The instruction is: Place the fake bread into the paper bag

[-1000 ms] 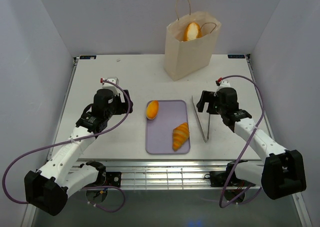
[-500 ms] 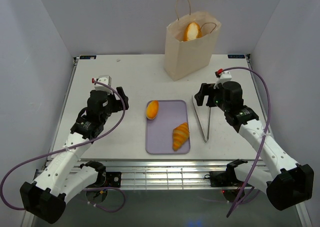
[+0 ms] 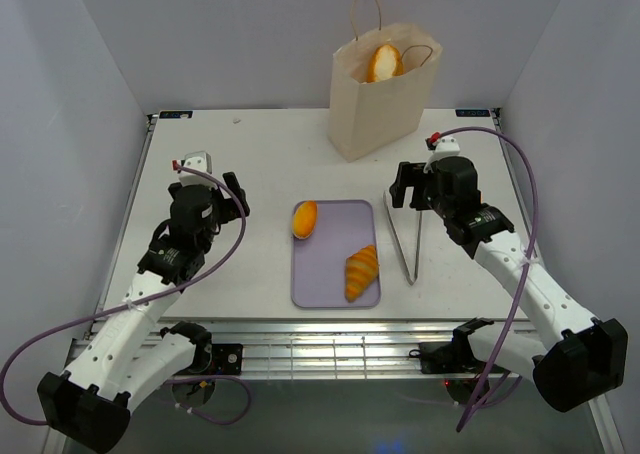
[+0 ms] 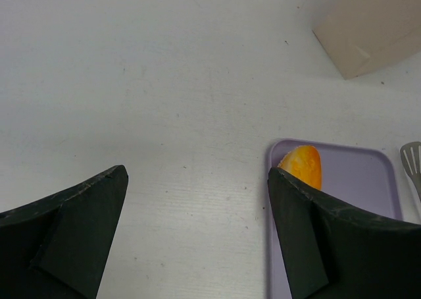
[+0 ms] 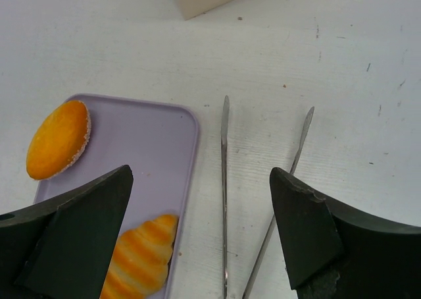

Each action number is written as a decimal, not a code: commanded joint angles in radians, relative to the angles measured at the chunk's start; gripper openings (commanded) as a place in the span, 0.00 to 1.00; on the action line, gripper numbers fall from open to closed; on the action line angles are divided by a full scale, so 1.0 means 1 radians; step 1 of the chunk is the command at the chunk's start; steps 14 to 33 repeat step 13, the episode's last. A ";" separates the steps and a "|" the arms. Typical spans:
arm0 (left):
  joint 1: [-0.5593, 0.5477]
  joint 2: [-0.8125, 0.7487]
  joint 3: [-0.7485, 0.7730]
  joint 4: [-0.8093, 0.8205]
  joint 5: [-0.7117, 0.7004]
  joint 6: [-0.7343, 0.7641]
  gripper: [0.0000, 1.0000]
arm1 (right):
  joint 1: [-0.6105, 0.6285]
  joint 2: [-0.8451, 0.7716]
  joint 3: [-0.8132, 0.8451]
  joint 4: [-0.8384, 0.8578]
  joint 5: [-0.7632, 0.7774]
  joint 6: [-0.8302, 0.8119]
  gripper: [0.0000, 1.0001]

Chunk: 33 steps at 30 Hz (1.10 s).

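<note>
Fake bread roll (image 3: 305,218) overhangs far-left corner of lilac tray (image 3: 335,242).

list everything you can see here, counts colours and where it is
paper bag: 1, cream-beige, standing at the table's far centre
bread in bag: 1 visible, golden, showing at the bag's mouth
tray: 1, lilac, flat at the table's centre
oval roll: 1, orange, tray's far left corner, partly over the edge
croissant: 1, golden-orange, tray's near right part
tongs: 1, metal, on the table right of the tray
table: 1, white
left pincer: 1, black, open, empty
right pincer: 1, black, open, above the tongs
</note>
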 commanded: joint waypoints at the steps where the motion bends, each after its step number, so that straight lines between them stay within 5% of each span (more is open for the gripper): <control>1: -0.006 0.004 0.003 0.007 -0.016 -0.002 0.98 | 0.003 -0.027 -0.001 -0.003 0.068 -0.006 0.90; 33: -0.006 0.012 0.003 0.006 0.001 -0.002 0.98 | 0.003 -0.034 -0.035 0.009 0.099 0.011 0.90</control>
